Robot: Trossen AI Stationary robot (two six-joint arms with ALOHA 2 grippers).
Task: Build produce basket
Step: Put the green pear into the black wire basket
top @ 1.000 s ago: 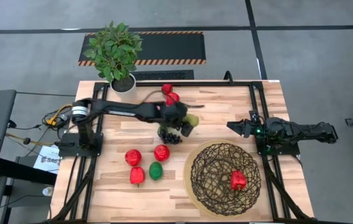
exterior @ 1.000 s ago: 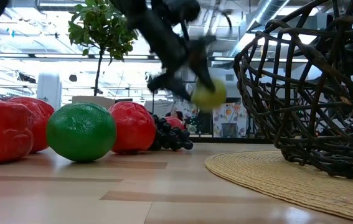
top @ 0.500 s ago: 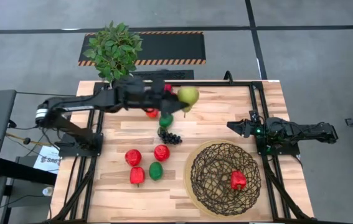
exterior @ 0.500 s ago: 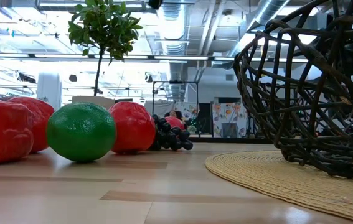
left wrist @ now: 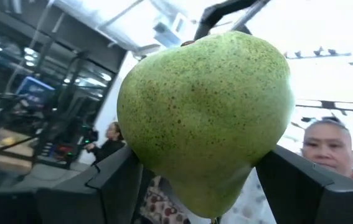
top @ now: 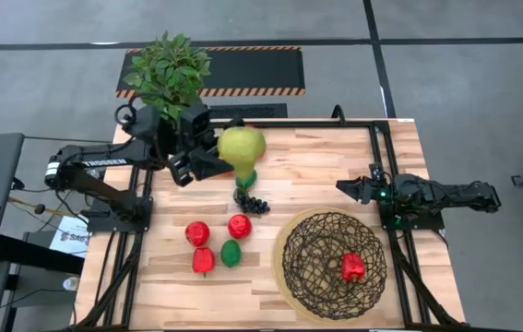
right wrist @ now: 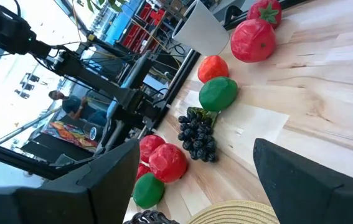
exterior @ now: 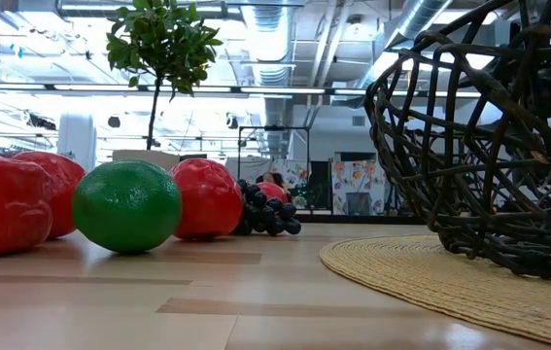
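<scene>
My left gripper [top: 224, 159] is raised high over the table's far left part and is shut on a green pear [top: 242, 148], which fills the left wrist view [left wrist: 207, 118]. The dark woven basket [top: 333, 263] stands at the near right on a tan round mat and holds a red pepper [top: 352, 267]. Red fruits [top: 197, 232], a red pepper [top: 203, 260], a green lime [top: 231, 253] and dark grapes [top: 252, 203] lie on the table. My right gripper [top: 349, 187] rests open at the right, holding nothing. My left gripper pinches the pear between its two fingers [left wrist: 117, 180], on opposite sides of its narrower end [left wrist: 164, 177]. The fingers come from the table's left and slant upward. The pear is lifted high clear of the table, its broad end away from the wrist.
A potted plant [top: 171, 78] in a white pot stands at the far left edge, close behind my left arm. A second lime [top: 246, 179] lies half hidden under the pear. More red fruits [right wrist: 253, 40] lie near the pot. People show in the room beyond the table.
My left gripper has risen steeply with the pear, from just above the grapes to high over the table, drifting toward the far edge and then the left. It has tipped from pointing down to slanting upward. The pear has left the low view.
</scene>
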